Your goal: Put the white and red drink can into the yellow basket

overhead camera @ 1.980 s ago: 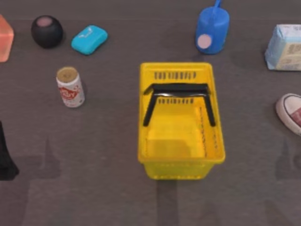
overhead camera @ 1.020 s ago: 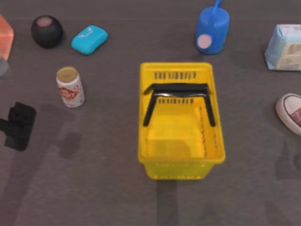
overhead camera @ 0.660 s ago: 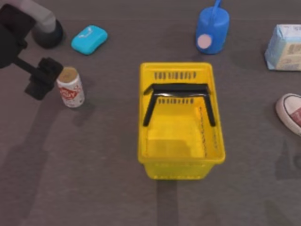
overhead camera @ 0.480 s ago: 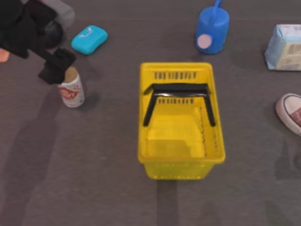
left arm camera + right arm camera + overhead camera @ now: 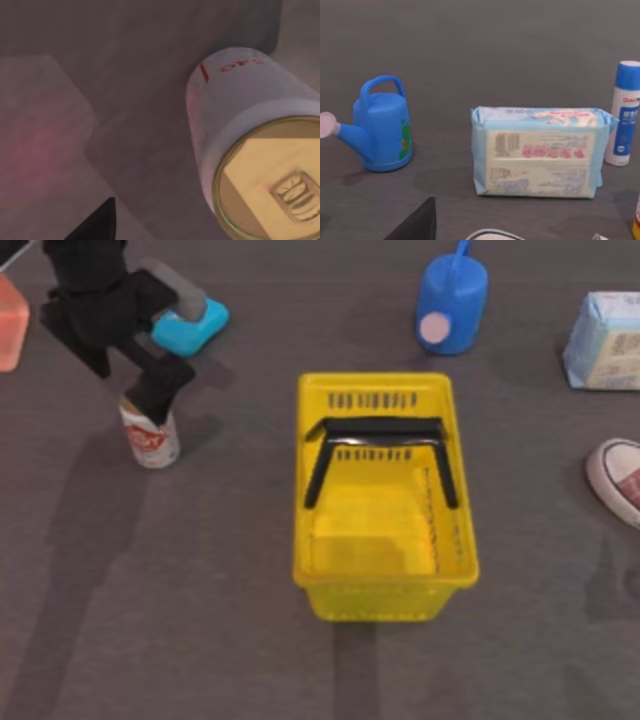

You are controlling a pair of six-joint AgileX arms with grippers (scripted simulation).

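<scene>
Left gripper [image 5: 158, 390] hovers over the small white-and-red drink can [image 5: 150, 437], upright at upper left; finger spread unclear. Big yellow slotted plastic basket [image 5: 384, 595] at centre: empty, nothing delivered.

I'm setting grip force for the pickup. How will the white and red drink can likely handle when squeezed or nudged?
The white and red drink can stands upright on a narrow base, so a sideways nudge from the left gripper just above it could probably tip it. Once down, its round body would likely roll. Its smooth wall may slip; it probably dents under hard squeezing.
</scene>
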